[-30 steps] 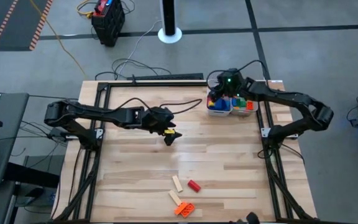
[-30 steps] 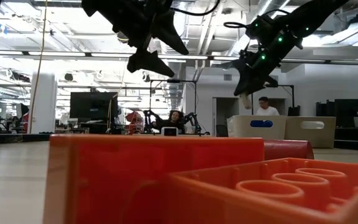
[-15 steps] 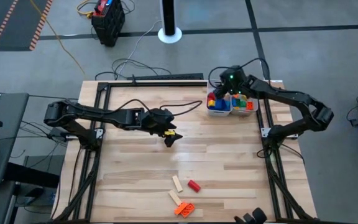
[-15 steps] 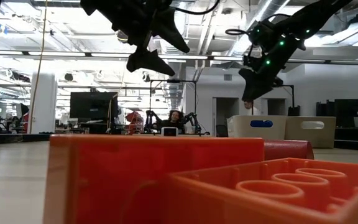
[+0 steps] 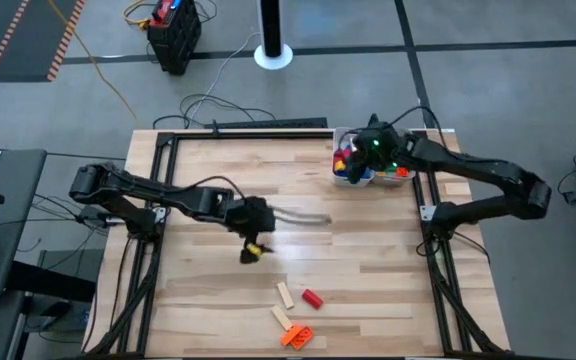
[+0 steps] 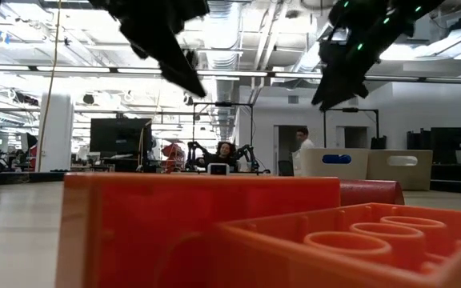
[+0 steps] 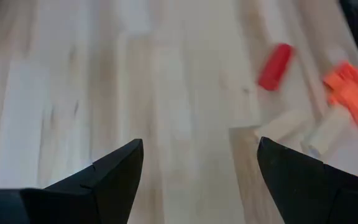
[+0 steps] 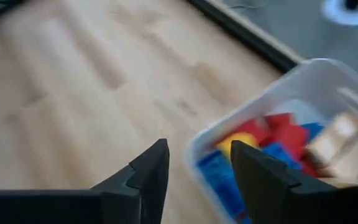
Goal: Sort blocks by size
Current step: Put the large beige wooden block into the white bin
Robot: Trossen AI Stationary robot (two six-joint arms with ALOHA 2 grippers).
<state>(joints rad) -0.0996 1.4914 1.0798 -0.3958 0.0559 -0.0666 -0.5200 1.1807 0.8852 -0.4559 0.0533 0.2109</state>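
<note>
Nearest the table's front edge I have the last loose blocks: an orange studded brick (image 5: 296, 336), two pale wooden bars (image 5: 285, 294) and (image 5: 281, 318), and a small red block (image 5: 312, 298), all lying close together on the wooden table (image 5: 368, 270). I judge these are what remains to be sorted, since everything else coloured sits in the trays at the far side.

My left gripper (image 5: 252, 250) hangs above the middle of the table with its fingers spread wide and nothing between them. In the left wrist view the red block (image 7: 275, 66), the orange brick (image 7: 353, 93) and the wooden bars (image 7: 284, 126) lie ahead of the fingers and off to one side, well apart from them, so I read this arm as lined up to go for that cluster.

Farther back, my right gripper (image 5: 360, 152) hovers over the white trays (image 5: 373, 180) at the table's far right corner. Its fingers stand apart, narrowly, and empty. The right wrist view shows one tray (image 8: 272, 93) just beyond the fingertips, holding red, blue and yellow bricks (image 8: 263, 143) plus a pale wooden piece. I take it this arm is placed there because that tray is a drop point.
</note>
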